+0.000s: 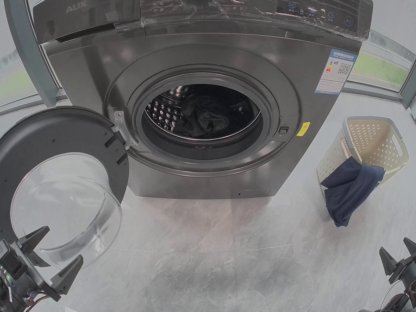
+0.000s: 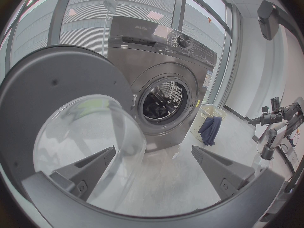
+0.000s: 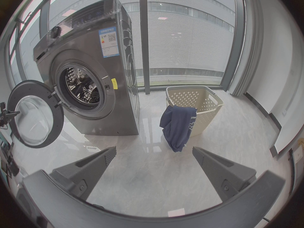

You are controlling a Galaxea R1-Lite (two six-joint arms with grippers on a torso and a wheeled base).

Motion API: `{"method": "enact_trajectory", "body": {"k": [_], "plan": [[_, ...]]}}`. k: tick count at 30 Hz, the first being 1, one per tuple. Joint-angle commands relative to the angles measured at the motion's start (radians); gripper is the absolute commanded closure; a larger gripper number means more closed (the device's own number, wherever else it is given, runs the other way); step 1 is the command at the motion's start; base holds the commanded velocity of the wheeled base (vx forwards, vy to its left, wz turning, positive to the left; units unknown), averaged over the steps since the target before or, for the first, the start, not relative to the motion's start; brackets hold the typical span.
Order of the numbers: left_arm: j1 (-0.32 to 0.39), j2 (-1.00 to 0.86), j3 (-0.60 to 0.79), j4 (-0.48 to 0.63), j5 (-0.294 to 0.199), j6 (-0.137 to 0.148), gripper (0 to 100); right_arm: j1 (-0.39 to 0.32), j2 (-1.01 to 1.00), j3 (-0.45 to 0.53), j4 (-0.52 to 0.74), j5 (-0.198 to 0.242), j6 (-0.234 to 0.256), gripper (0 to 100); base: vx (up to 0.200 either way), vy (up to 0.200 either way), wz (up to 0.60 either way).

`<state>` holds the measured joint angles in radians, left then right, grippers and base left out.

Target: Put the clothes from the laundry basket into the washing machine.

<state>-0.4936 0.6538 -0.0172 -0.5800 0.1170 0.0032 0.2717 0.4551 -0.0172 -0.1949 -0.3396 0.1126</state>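
Head view: you have the washing machine [image 1: 216, 48] in front of you, with its door [image 1: 56, 135] swung fully open to the robot's left. A dark garment [image 1: 203, 115] lies inside the drum [image 1: 164, 109]. The laundry basket [image 1: 381, 139] stands on the floor [image 1: 225, 248] to the machine's right, near it but apart. A navy garment [image 1: 351, 187] hangs over the basket's near rim and down its outer wall. The left gripper [image 1: 58, 245] sits low, just in front of the door's glass, with its fingers spread wide and holding nothing. The right gripper [image 1: 395, 245] sits low on the right, well apart from the basket, equally wide open and empty.
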Motion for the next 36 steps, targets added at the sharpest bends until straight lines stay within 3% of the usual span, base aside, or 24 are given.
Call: {"method": "enact_trajectory", "body": {"k": [1,5,9,11,12,14,17,18,20,21,23,27,36], "plan": [[0.142,-0.361,0.017,0.235,-0.068,-0.006,0,-0.192,-0.368,-0.018,0.224,0.149,-0.088,0,0.000,0.000,0.00],[0.199,-0.471,0.017,0.339,-0.083,-0.012,0,-0.252,-0.403,-0.026,0.249,0.197,-0.086,0,0.000,0.000,0.00],[0.290,-0.562,0.017,0.476,-0.085,-0.009,0,-0.264,-0.455,-0.018,0.238,0.243,-0.077,0,-0.100,0.000,0.00],[0.302,-0.562,0.017,0.505,-0.074,-0.011,0,-0.266,-0.455,-0.018,0.236,0.246,-0.073,0,0.000,0.000,0.00],[0.346,-0.562,0.016,0.528,-0.074,-0.042,0,-0.267,-0.455,-0.017,0.236,0.246,-0.051,0,0.000,0.000,0.00],[0.385,-0.563,0.017,0.523,-0.074,-0.052,0,-0.267,-0.455,-0.017,0.239,0.244,-0.040,0,0.000,0.000,0.00],[0.454,-0.579,0.017,0.534,-0.074,-0.046,0,-0.269,-0.455,-0.017,0.238,0.240,-0.039,0,0.000,0.000,0.00],[0.507,-0.625,0.017,0.565,-0.082,-0.023,0,-0.269,-0.455,-0.017,0.238,0.248,-0.039,0,0.000,0.000,0.00],[0.507,-0.652,0.017,0.582,-0.080,-0.012,0,-0.267,-0.455,-0.012,0.235,0.257,-0.051,0,0.000,0.000,0.00],[0.495,-0.645,0.017,0.580,-0.083,-0.012,0,-0.266,-0.455,0.002,0.235,0.318,-0.094,0,0.000,0.000,0.00],[0.494,-0.645,0.017,0.578,-0.086,-0.006,0,-0.266,-0.455,0.003,0.233,0.379,-0.125,0,0.000,0.000,0.00],[0.494,-0.645,0.017,0.578,-0.085,-0.012,0,-0.269,-0.455,-0.003,0.247,0.313,-0.093,0,0.000,0.000,0.00],[0.494,-0.645,0.017,0.578,-0.085,-0.028,0,-0.266,-0.455,0.003,0.229,0.329,-0.103,0,0.000,-0.133,0.00]]}}
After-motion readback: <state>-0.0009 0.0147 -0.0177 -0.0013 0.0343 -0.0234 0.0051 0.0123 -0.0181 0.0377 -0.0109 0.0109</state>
